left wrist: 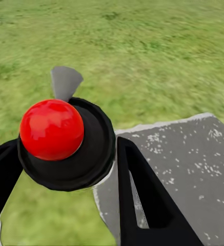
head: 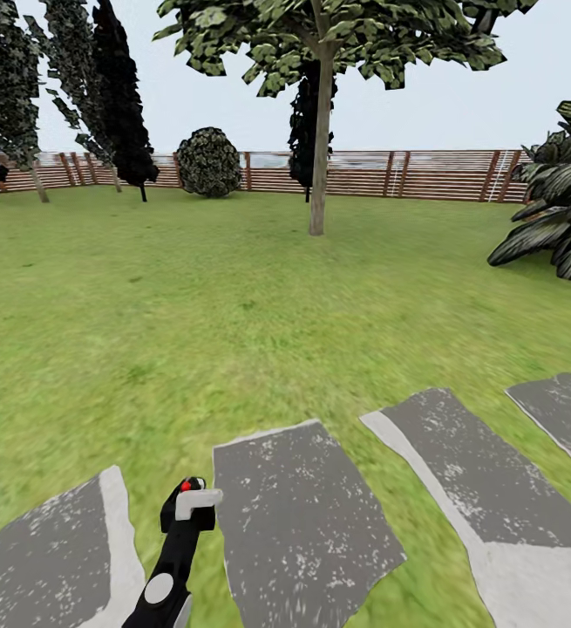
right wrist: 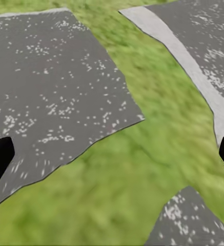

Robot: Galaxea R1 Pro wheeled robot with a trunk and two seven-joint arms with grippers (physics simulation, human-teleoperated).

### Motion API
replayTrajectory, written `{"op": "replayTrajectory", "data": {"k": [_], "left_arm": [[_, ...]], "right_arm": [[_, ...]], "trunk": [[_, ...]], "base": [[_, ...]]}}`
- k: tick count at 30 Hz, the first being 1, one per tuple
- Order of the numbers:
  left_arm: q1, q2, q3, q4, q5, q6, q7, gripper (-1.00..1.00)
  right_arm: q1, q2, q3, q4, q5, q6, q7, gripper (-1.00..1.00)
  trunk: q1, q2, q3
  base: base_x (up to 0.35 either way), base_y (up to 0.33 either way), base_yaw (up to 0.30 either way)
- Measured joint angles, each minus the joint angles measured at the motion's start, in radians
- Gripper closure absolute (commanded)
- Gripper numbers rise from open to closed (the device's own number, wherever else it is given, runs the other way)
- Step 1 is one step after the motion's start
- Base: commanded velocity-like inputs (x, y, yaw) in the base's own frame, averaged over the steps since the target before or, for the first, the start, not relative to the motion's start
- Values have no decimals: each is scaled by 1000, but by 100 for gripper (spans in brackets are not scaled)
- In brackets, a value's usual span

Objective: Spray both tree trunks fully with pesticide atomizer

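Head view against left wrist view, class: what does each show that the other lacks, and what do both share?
The head view alone takes in the tree with its straight trunk, the wooden fence, a round bush, the sky, and several stepping stones in a row.

The left wrist view alone gives a close look at the atomizer's red top, its grey nozzle, and the left hand's black fingers on either side of it.

Both show the atomizer, the grass, and grey stone.
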Motion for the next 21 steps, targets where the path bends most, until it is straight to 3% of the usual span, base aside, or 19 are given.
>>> {"op": "replayTrajectory", "data": {"k": [21], "left_arm": [[0, 0, 0, 0, 0, 0, 0, 100]], "right_arm": [[0, 0, 0, 0, 0, 0, 0, -100]], "trunk": [[0, 0, 0]], "base": [[341, -72, 0]]}}
